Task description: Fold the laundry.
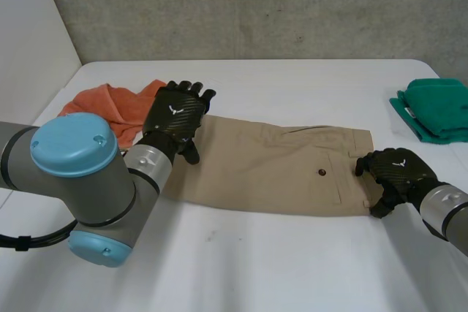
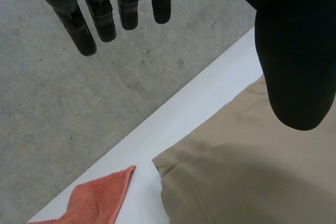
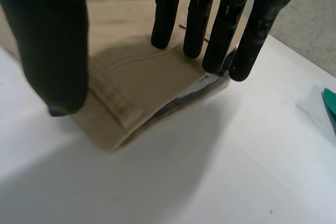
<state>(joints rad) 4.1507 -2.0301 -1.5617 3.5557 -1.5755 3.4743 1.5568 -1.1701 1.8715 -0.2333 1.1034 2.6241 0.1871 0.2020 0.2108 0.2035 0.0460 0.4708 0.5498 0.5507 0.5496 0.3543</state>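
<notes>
Left hand (image 1: 175, 116) spread, right hand (image 1: 395, 173) half-curled on trousers (image 1: 278, 169)

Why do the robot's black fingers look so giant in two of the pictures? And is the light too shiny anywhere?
Left wrist view: the left hand looms large because its thumb sits close to the camera, over the beige cotton trousers. Right wrist view: the same goes for the right hand, fingers on the trousers' waistband end. Head view: even light on the white table, no glare.
</notes>
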